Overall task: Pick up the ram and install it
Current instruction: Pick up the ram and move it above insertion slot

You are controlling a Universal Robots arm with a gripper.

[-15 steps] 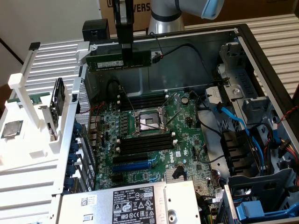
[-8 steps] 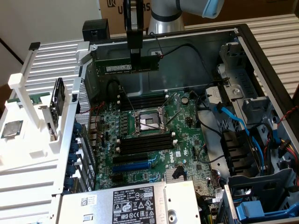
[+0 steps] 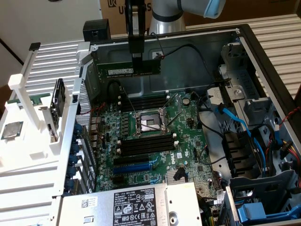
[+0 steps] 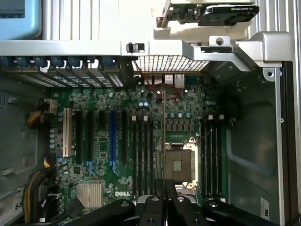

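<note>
One long, thin dark-green ram with a white label hangs level inside the open grey metal computer case, pinched at its top edge between the narrow fingers of the black gripper. It is clear of the green motherboard and its long black memory slots.

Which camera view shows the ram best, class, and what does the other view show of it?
The exterior view: the ram shows its long flat side, held in the gripper. In the wrist view the ram appears edge-on, a thin line.
</note>
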